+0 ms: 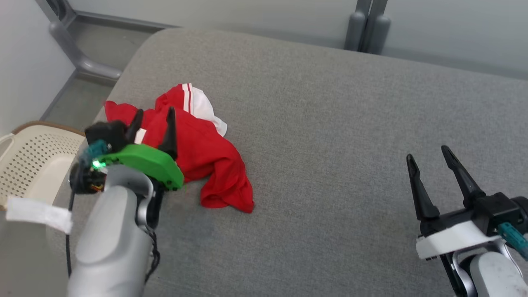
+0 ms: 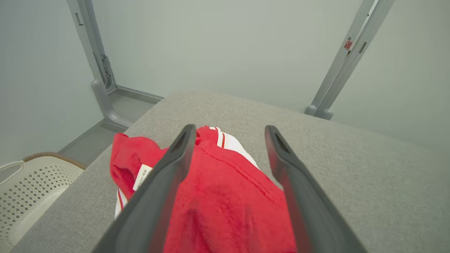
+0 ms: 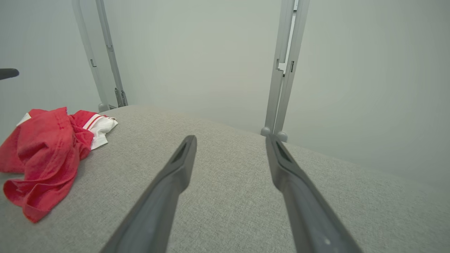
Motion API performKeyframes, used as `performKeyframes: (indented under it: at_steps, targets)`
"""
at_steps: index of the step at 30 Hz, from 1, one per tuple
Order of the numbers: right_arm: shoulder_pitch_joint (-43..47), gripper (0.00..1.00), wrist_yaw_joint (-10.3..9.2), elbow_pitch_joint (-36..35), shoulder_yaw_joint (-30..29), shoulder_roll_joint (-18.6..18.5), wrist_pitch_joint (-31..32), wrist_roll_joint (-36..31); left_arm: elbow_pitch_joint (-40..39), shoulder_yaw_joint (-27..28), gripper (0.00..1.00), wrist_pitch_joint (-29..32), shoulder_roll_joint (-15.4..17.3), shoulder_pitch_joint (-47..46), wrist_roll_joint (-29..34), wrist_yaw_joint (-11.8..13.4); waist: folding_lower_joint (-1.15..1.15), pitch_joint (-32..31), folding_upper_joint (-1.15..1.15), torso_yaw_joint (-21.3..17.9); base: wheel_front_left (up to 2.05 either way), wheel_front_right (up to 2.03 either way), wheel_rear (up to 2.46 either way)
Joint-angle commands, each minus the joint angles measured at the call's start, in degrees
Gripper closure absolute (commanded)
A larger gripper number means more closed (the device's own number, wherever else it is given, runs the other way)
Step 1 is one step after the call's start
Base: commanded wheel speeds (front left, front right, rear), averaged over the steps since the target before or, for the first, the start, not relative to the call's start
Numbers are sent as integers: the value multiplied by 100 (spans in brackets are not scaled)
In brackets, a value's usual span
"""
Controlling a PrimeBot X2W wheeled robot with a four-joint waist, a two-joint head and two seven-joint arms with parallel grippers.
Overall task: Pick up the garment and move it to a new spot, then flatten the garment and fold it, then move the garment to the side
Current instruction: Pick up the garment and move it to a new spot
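Garment (image 1: 206,156), a crumpled red piece with white striped trim, lies bunched near the left end of the grey cushion (image 1: 330,123), your left gripper (image 1: 155,110) poised over it, fingers spread wide and holding nothing. Bring those fingers down astride a thick ridge of cloth, not a loose single layer, close fully, and lift until the whole bundle clears the surface. Your right gripper (image 1: 427,152) hangs well apart at the right, equally wide and empty. The green wrist housing (image 1: 144,163) hides the garment's near-left part, so you cannot tell whether the fingertips touch cloth or where its hems lie; the pale basket (image 1: 37,156) is cut off at the frame's edge.
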Motion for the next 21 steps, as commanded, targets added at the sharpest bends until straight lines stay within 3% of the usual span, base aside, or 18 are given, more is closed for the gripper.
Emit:
performKeyframes:
  at_steps: [1,10,11,12,13,21]
  targets:
    - [-203,0,-4,-22,52,-73,-17,37,264,50,0,134,132,-322,-57,-25,0,1243,0,-898,0,0,0]
    - [-616,0,-4,58,193,-188,-17,146,2365,252,0,1296,428,-1288,-336,102,0,1492,0,-1465,0,0,0]
    - [-610,0,-4,72,187,-169,-17,159,2541,204,18,1350,487,-1299,-269,134,0,1449,0,-1514,0,0,0]
    - [-615,0,-5,74,165,-142,-17,164,2672,141,77,1402,545,-1288,-195,159,0,1411,0,-1556,0,0,0]
    - [-640,0,-5,48,72,-77,-17,177,2825,75,100,1442,572,-1260,-145,128,0,1360,0,-1596,0,0,0]
    - [-247,0,-4,145,-141,136,-17,137,2614,-150,100,655,746,-1255,45,-97,0,633,0,-1690,0,0,0]
